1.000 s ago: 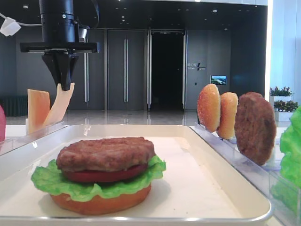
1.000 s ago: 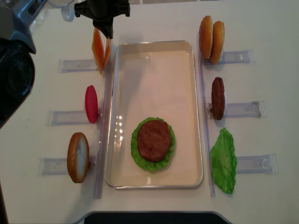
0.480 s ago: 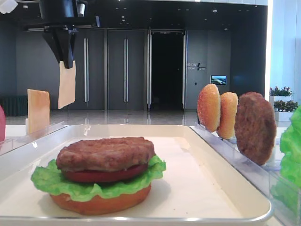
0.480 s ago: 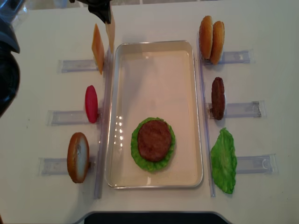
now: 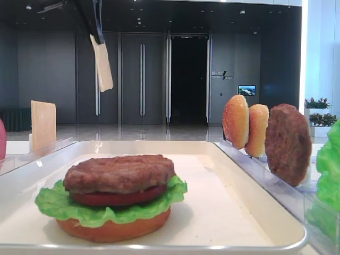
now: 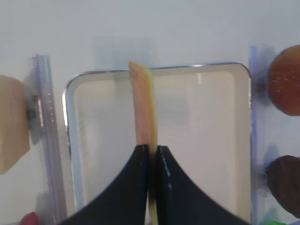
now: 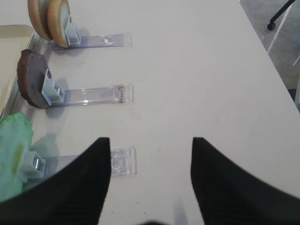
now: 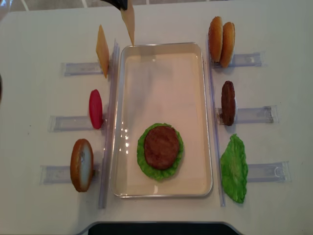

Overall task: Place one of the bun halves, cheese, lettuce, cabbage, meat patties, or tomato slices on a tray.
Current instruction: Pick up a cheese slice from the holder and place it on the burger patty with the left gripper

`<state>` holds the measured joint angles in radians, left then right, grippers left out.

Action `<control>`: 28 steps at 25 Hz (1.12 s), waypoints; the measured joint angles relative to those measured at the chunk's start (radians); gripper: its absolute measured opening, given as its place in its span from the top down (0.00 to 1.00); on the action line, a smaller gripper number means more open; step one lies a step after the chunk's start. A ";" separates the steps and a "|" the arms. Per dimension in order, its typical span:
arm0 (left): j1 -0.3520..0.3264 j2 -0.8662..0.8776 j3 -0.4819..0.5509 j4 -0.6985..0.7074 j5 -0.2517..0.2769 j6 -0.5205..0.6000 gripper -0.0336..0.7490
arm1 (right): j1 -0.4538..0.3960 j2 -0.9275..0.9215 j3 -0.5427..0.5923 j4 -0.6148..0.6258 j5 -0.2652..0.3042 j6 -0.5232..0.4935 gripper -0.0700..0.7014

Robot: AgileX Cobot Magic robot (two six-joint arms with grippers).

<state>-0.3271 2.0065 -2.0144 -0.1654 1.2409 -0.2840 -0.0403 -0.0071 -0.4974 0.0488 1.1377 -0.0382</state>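
My left gripper (image 6: 152, 148) is shut on the top edge of a pale yellow-orange cheese slice (image 6: 142, 105). The slice hangs edge-on, high over the far end of the white tray (image 6: 201, 126). From the front, the held cheese (image 5: 102, 62) dangles from the dark fingers (image 5: 95, 29) near the top of the view. From overhead, that cheese (image 8: 128, 20) sits just beyond the tray's far left corner (image 8: 128, 49). In the tray lies a stack: bun base, lettuce, tomato, and a meat patty (image 8: 160, 147) on top. My right gripper (image 7: 151, 140) is open over bare table, holding nothing.
Clear racks flank the tray. On the left stand a second cheese slice (image 8: 102, 50), a tomato slice (image 8: 95, 108) and a bun half (image 8: 81, 164). The right side has two bun halves (image 8: 221, 35), a patty (image 8: 228, 103) and lettuce (image 8: 234, 169).
The left gripper has lifted the cheese slice out of its rack, carried it up and rightward toward the tray's far end. The slice now hangs free. The second slice stays in the rack.
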 joint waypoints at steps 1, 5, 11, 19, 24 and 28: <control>0.000 -0.008 0.000 -0.024 0.000 0.011 0.94 | 0.000 0.000 0.000 0.000 0.000 0.000 0.39; -0.001 -0.030 0.000 -0.115 0.001 0.055 0.94 | 0.000 0.000 0.000 0.000 0.000 0.000 0.39; -0.004 -0.066 0.000 -0.273 0.002 0.125 0.94 | 0.000 0.000 0.000 0.000 0.000 0.000 0.39; -0.038 -0.091 0.032 -0.352 0.002 0.193 0.94 | 0.000 0.000 0.000 0.000 0.000 0.000 0.39; -0.039 -0.127 0.179 -0.391 0.002 0.272 0.94 | 0.000 0.000 0.000 0.000 0.000 0.000 0.39; -0.039 -0.168 0.321 -0.419 -0.001 0.319 0.94 | 0.000 0.000 0.000 0.000 0.000 0.000 0.39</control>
<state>-0.3665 1.8382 -1.6934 -0.5844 1.2397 0.0353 -0.0403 -0.0071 -0.4974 0.0488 1.1377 -0.0382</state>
